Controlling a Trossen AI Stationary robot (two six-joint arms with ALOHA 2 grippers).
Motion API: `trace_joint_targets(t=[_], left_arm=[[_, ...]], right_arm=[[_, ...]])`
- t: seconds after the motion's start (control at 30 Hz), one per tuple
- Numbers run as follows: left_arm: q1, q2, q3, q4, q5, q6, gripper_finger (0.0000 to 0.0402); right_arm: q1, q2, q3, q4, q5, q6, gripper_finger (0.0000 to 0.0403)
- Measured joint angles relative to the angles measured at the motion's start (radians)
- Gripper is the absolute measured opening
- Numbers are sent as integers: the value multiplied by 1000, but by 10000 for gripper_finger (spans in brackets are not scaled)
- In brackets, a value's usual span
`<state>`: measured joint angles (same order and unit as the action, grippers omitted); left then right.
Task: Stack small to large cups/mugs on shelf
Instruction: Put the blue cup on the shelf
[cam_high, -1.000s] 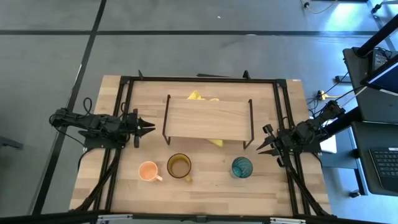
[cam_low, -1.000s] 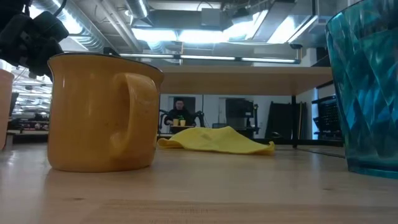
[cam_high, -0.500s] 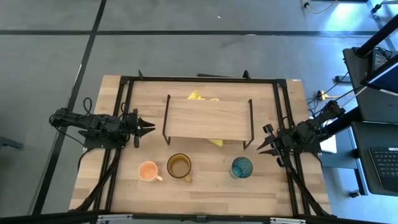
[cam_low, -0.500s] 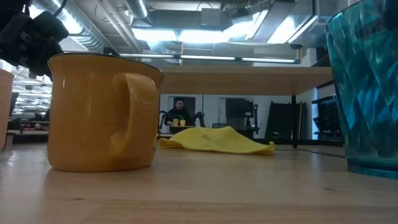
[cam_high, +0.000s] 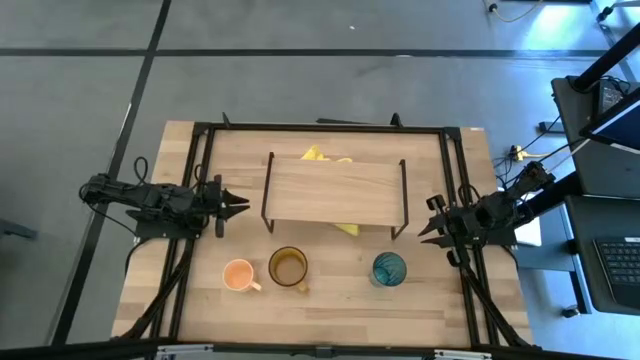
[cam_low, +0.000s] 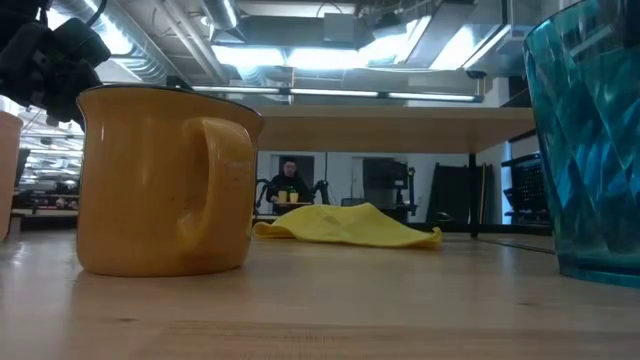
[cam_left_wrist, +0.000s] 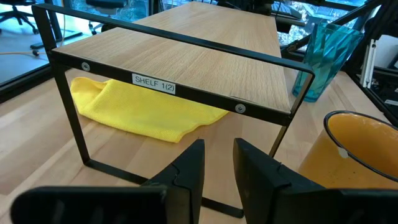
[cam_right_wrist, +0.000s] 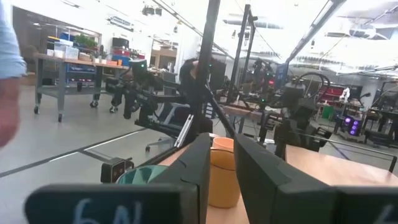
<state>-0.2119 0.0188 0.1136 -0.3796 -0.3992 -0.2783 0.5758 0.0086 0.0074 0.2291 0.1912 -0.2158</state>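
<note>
The shelf (cam_high: 335, 190) stands mid-table on thin black legs, its board bare. In front of it, in a row on their bases on the tabletop, stand the small orange mug (cam_high: 238, 274), the amber-brown mug (cam_high: 288, 267) and the teal ribbed tumbler (cam_high: 388, 268). My left gripper (cam_high: 240, 205) is slightly open and empty, left of the shelf and pointing at it. My right gripper (cam_high: 424, 233) is slightly open and empty, right of the shelf and just beyond the tumbler. The left wrist view shows the shelf (cam_left_wrist: 186, 62), the amber mug (cam_left_wrist: 348, 155) and the tumbler (cam_left_wrist: 323, 59).
A yellow cloth (cam_high: 347, 228) lies on the table under the shelf and sticks out behind it (cam_high: 318, 154). A black frame (cam_high: 330, 128) runs around the tabletop. A person shows at the edge of the right wrist view (cam_right_wrist: 7, 68).
My right gripper has risen a little. The cups, the shelf and my left gripper have kept still.
</note>
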Motion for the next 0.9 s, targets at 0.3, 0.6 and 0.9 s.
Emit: trace_joint_targets(t=[0.3,0.6,0.9], left_arm=[[0,0,0,0,0,0,79],[0,0,0,0,0,0,79],[0,0,0,0,0,0,79]], right_arm=[[0,0,0,-2,0,-11,75],[0,0,0,-3,0,-109,75],[0,0,0,-6,-7,-50,75]])
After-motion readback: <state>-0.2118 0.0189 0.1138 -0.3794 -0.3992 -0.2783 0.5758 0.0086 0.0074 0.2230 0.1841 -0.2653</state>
